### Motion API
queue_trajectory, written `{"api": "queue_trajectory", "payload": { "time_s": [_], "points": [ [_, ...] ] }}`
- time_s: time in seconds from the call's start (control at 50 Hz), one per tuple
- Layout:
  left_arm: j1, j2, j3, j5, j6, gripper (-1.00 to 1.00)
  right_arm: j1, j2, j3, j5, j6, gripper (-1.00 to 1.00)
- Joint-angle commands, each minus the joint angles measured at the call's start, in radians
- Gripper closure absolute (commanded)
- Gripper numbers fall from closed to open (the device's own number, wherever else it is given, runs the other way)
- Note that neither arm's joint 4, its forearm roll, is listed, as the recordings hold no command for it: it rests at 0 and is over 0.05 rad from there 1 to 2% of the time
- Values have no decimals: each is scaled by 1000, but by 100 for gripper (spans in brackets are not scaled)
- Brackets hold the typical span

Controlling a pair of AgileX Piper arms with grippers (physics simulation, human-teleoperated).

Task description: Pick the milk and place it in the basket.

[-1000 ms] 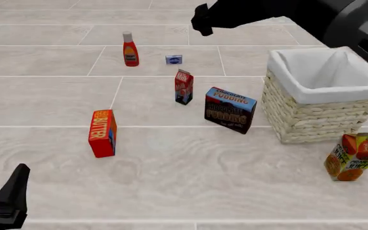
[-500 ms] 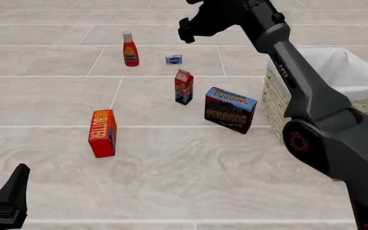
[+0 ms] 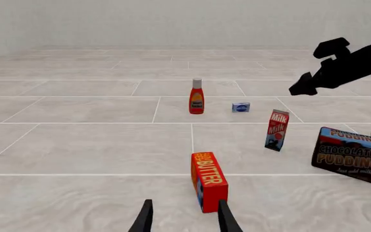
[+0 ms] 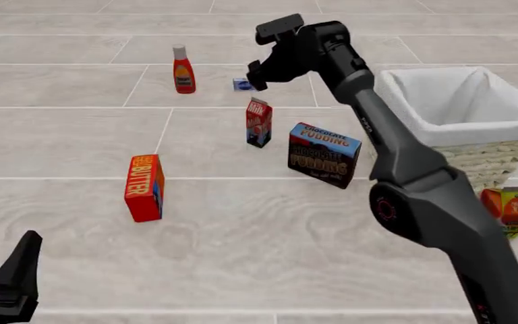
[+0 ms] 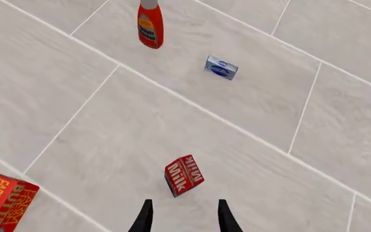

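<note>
Milk (image 4: 259,122) stands upright mid-table, left of the pudding box (image 4: 324,154) and well left of the basket (image 4: 425,152). Since half a second ago the right gripper (image 4: 257,74) has dropped nearer, hovering above the carton, fingers (image 5: 145,216) spread and empty. The left gripper (image 3: 184,218), parted too, has not moved from the near left corner, apparently just short of the butter box (image 3: 208,181).

Bright, even, flat simulator light throughout; sharp focus, faint soft shadows, no glare or blur.
</note>
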Motion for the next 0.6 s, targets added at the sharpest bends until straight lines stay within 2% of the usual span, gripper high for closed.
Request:
{"api": "queue_trajectory", "payload": {
  "time_s": [0.02, 0.6],
  "points": [
    [0, 0, 0, 0, 0, -100, -15, 43, -11, -23, -13, -100],
    [0, 0, 0, 0, 0, -100, -5, 99, -11, -105, -2, -100]
  ]
}}
